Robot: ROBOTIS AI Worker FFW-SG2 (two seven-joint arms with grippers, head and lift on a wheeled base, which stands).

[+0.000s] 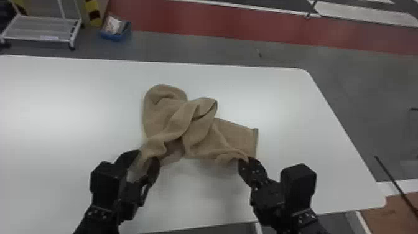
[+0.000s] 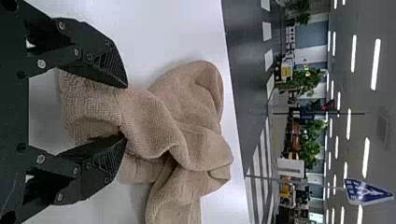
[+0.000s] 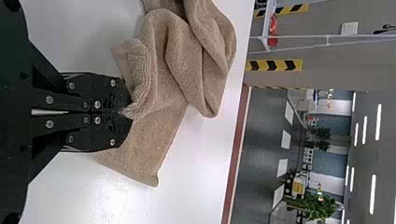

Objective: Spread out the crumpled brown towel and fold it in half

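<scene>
The crumpled brown towel (image 1: 199,130) lies in twisted folds on the white table, a flat hemmed corner stretching to the right. At its near left end is my left gripper (image 1: 146,161); in the left wrist view the left gripper (image 2: 123,112) stands open, with bunched towel (image 2: 149,121) between its parted fingers. My right gripper (image 1: 244,160) is at the near right edge of the cloth. In the right wrist view the right gripper (image 3: 123,112) is shut on a pinched bit of the towel (image 3: 163,93), the hemmed corner lying beside it.
The white table (image 1: 77,93) extends well to the left of the towel, its rounded right edge beyond the right arm. On the floor past the far edge stand a white cart (image 1: 40,29) and a blue bin (image 1: 115,34).
</scene>
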